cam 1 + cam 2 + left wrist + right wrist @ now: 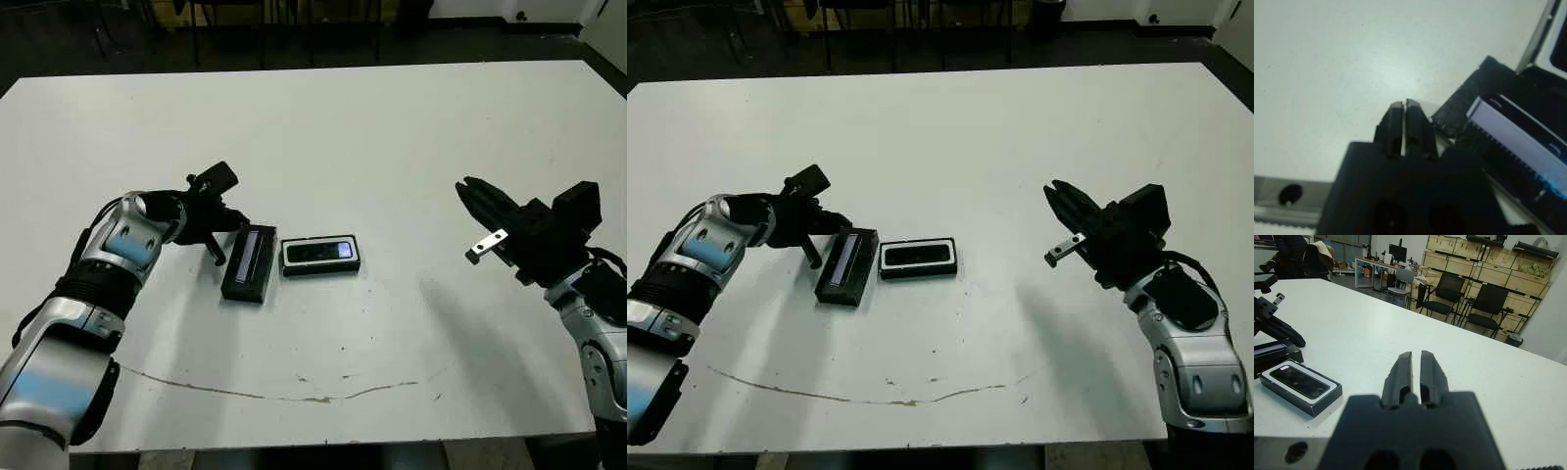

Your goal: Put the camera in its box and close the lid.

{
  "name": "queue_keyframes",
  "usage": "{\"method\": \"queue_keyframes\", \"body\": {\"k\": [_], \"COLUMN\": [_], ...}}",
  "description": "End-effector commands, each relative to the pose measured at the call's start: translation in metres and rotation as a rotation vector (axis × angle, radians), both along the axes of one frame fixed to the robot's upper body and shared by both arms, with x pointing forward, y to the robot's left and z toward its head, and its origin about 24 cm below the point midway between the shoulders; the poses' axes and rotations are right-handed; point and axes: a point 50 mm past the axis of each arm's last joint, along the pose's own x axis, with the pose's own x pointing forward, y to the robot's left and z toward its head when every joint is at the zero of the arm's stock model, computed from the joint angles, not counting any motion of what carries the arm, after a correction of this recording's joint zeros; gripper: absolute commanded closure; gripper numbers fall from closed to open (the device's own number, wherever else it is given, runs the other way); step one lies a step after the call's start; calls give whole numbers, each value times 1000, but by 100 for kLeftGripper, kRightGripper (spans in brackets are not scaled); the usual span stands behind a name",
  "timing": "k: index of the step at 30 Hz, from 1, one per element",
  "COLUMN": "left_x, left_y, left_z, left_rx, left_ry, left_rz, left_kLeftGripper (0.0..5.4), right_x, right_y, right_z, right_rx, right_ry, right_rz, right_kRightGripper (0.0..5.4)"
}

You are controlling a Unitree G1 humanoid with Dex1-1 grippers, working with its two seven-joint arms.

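Both grippers were empty: the left gripper (pixel 217 257) had its two black fingers pressed together, tips down at the table just at nine o'clock of the lid (pixel 249 263), and the right gripper (pixel 470 193) hovered well apart at three o'clock, its fingers nearly together with only a thin slit between them (the right wrist view showed this plainly). Centre-table on the white table (pixel 392 127) lay the box (pixel 321 255), a shallow black tray with white lining and rounded corners, long side running nine to three. Inside it sat the camera (pixel 320 251), a slim black glossy bar with a bluish spot toward its three o'clock end, so the first half of the task looked done. Touching or just beside the box at nine o'clock lay the lid, a black rectangle with a long pale strip, long side running twelve to six. It looked light, stiff and about as thick as the box, probably card, and likely to skid on the smooth tabletop; pinching it across its narrow width by the long edges seemed the safest hold.
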Motion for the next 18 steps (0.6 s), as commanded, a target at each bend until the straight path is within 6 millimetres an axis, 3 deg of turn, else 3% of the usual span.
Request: {"method": "queue_keyframes", "body": {"k": [1, 15, 18], "left_x": [-9, -8, -7], "left_y": [7, 11, 20], "left_z": [-20, -19, -15], "left_rx": [41, 53, 57], "left_ry": [94, 85, 50], "left_rz": [10, 26, 48], "left_kLeftGripper": [540, 540, 540], "right_x": [-1, -4, -3], "right_y": [-2, -3, -2], "right_z": [-5, -8, -8], "right_rx": [-19, -14, 2], "right_ry": [26, 50, 47], "right_rz": [-6, -34, -19], "right_kRightGripper": [539, 539, 539]}}
